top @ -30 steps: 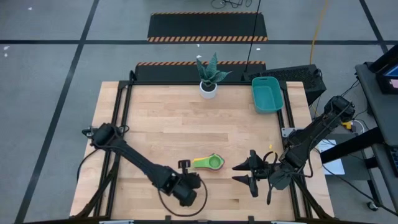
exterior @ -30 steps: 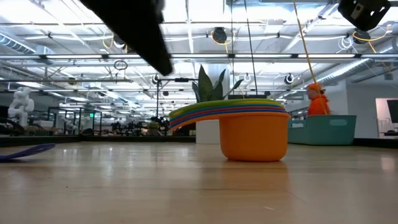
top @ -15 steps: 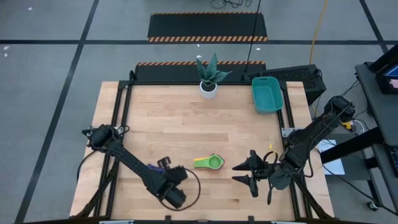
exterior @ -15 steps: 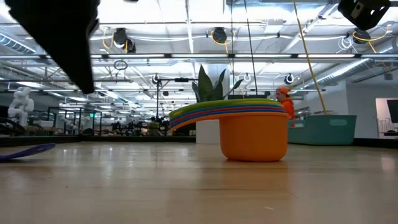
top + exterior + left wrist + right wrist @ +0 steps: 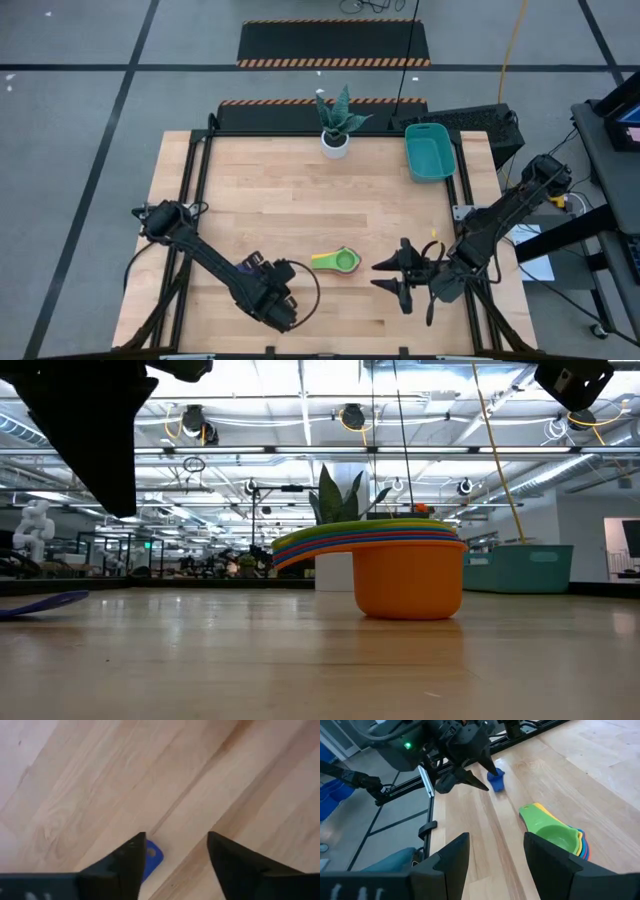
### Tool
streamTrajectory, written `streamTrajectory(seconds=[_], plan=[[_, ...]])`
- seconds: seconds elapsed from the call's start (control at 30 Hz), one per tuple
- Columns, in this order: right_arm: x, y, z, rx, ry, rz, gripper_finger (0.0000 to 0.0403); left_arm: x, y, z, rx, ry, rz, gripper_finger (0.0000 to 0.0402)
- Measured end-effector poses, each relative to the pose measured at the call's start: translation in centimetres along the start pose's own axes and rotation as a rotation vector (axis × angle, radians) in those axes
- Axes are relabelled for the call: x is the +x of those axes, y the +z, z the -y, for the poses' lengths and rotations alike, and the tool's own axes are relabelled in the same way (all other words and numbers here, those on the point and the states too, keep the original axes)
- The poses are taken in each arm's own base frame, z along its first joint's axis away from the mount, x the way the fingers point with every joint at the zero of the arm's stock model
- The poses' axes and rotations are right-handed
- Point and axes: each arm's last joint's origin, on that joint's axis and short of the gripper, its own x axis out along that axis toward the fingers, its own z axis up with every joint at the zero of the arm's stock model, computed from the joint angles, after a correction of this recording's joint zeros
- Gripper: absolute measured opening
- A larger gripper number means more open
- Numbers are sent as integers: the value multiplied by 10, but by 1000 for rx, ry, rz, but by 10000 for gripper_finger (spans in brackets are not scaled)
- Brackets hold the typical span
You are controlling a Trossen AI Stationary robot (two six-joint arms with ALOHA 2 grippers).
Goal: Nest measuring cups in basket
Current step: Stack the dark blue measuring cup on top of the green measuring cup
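Measuring cup, small blue plastic (image 5: 495, 780), now lies ungrasped beneath the opening left gripper (image 5: 470, 768); nesting remains.

Cups (image 5: 337, 261), basket (image 5: 430, 153), plant (image 5: 336, 120) on table (image 5: 300, 190)

Blue cup under the far gripper
Left gripper (image 5: 479, 779) spread above a blue cup (image 5: 496, 780); nested cups (image 5: 555, 836), green on top, sit nearer on the bench (image 5: 600, 780).

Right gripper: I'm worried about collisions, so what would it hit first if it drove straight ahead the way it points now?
Probably the nested stack of measuring cups, green on top, lying on the wooden table just ahead of the open right gripper. Farther on are the small blue cup and the left gripper. Depth is uncertain.
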Motion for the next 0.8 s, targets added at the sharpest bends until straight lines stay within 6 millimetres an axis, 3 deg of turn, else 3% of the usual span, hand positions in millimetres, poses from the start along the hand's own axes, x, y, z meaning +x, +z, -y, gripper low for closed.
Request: streamTrajectory(seconds=[0.17,0.47,0.8], plan=[[1,-7,-2,-1,-28,13,183,2,-9,-2,-61,23,-62,237],[13,-40,-8,31,-88,-24,183,-4,-24,2,-77,20,12,199],[13,-50,-8,-185,-93,-58,183,6,-19,2,-91,54,-13,191]])
